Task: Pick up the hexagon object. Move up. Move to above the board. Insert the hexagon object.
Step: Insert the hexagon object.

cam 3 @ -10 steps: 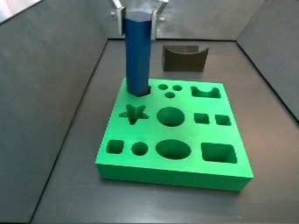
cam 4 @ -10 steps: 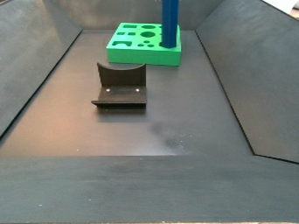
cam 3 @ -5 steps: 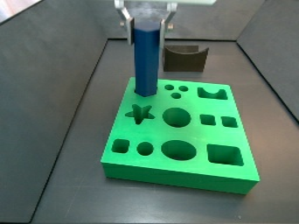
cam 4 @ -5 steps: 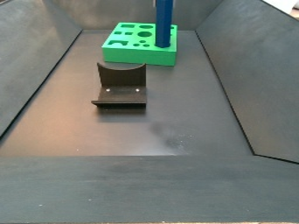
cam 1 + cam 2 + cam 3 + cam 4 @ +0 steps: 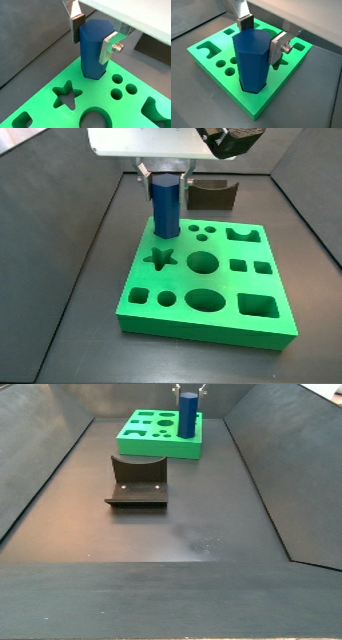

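Blue post [image 5: 93,49] upright in a corner hole of the green board [image 5: 214,288]. Clamped near its top by the gripper [image 5: 94,31].

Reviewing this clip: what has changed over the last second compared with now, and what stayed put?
The gripper has come down, pushing the hexagon object deeper into its hole at a corner of the board; less blue shows above the slab. The fingers still flank the post. The board shifted slightly earlier. The fixture stayed put.
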